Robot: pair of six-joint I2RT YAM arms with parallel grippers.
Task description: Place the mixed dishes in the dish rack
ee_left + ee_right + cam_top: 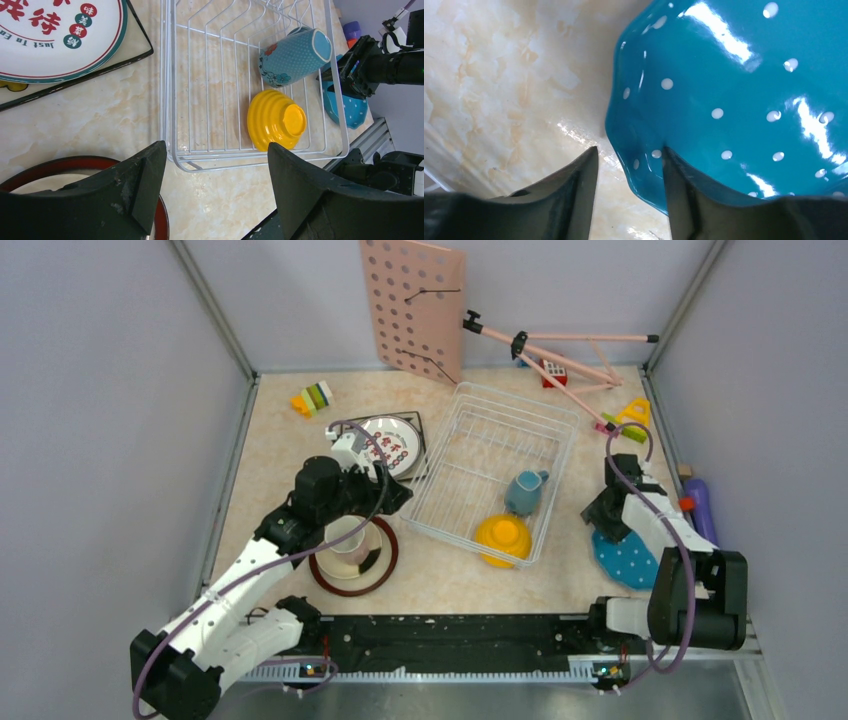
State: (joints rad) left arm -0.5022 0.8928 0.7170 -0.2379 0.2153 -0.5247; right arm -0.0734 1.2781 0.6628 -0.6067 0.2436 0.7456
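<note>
- We see the left gripper point(216, 147) released and empty, along the bottom of the frame.
- The right gripper point(630, 152), bottom centre, straddles the blue polka-dot plate's point(734, 90) rim; we cannot tell whether it clamps.

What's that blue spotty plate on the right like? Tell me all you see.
The blue polka-dot plate is glossy teal, ceramic-looking, with small white dots and a wavy rim. It rests on the marbled table, outside the dish rack, to its right. The right gripper straddles its rim, not yet clamped.
</note>
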